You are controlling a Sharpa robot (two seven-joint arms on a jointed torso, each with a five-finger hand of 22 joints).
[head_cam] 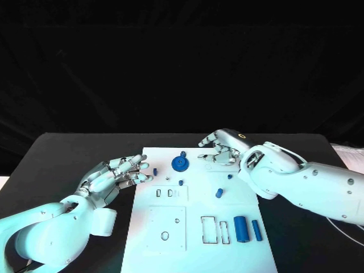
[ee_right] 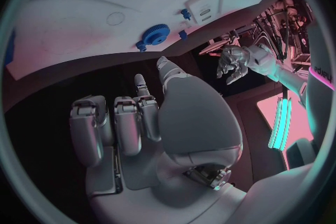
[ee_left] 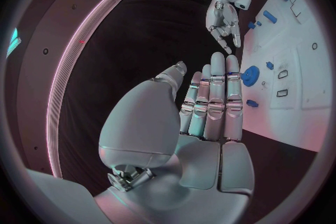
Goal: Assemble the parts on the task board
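— Hovering at the task board's (head_cam: 200, 239) left edge, the left hand (head_cam: 116, 175) has fingers spread, empty.
— And the right hand (head_cam: 221, 147)?
— Curled over the far edge, seemingly empty, near the blue gear (head_cam: 180, 164).

A black table (head_cam: 59, 153) carries a white task board (head_cam: 198, 239). The board lies between the left hand (head_cam: 116, 176) and the right hand (head_cam: 221, 147).
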